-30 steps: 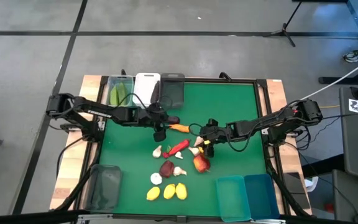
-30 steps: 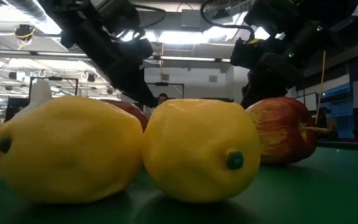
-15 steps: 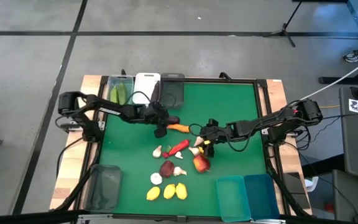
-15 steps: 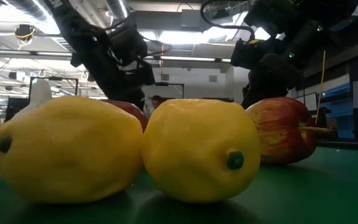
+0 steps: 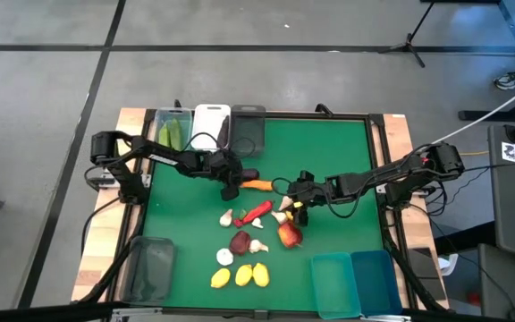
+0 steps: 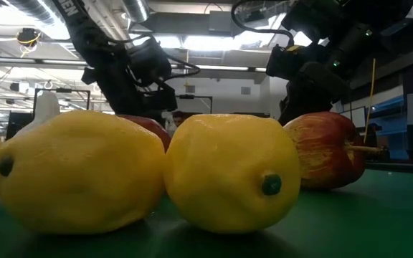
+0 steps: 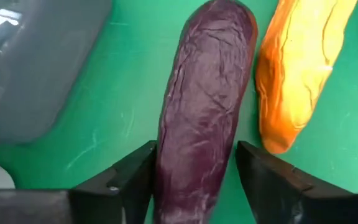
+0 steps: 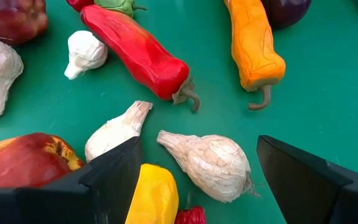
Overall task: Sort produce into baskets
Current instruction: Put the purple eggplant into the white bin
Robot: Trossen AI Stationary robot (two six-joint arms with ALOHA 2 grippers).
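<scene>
Produce lay scattered across the middle of the green table [image 5: 338,152], with the left gripper [image 7: 194,171] down on a purple eggplant [image 7: 204,118] that lay between its two fingers [image 7: 123,183], each finger close against a side of it; whether they were already squeezing it could not be told. An orange pepper [image 7: 294,74] lay just beside that eggplant on the mat, and a dark grey basket [image 7: 27,68] stood near its other side. From above, this gripper sat near the far row of bins, where a clear basket [image 5: 173,132] held green cucumbers [image 5: 170,136] beside a white basket [image 5: 211,125]. The right gripper [image 8: 194,180] hung with its jaws wide apart over a garlic bulb [image 8: 210,163], a second garlic [image 8: 115,132] and a yellow piece [image 8: 154,194] beneath it, gripping none of them. A red chili [image 8: 135,53] lay just beyond, and an apple [image 8: 23,162] sat to one side. Three lemons [image 5: 244,275] lay in a row near the table's front edge, with two teal baskets [image 5: 354,283] at the front right corner and a dark translucent basket [image 5: 148,266] at the front left.
</scene>
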